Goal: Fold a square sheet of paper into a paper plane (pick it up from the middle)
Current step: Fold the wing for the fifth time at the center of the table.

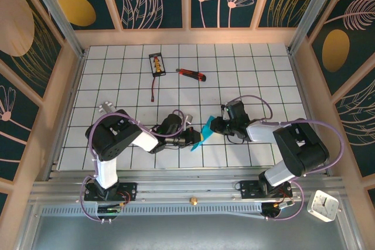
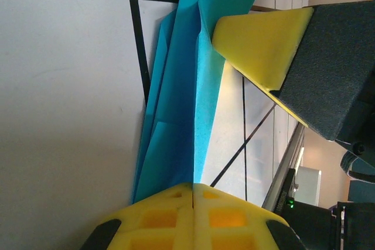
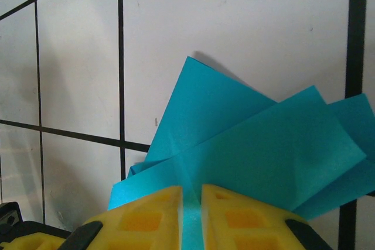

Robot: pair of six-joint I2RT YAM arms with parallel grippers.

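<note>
The square sheet of paper is creased into angular cyan layers and stands on edge between my two grippers near the table's front middle. My left gripper is shut on its lower end. In the left wrist view the yellow pads meet tightly on the sheet of paper, and a yellow pad of the other arm touches its far end. My right gripper holds the upper end. In the right wrist view a fold of the sheet of paper fills the narrow gap at the right gripper.
A red-and-black utility knife lies at the back middle of the grid. A black-and-yellow object with a red cable lies to its left. Wooden walls ring the table. A small white clock sits at the near right.
</note>
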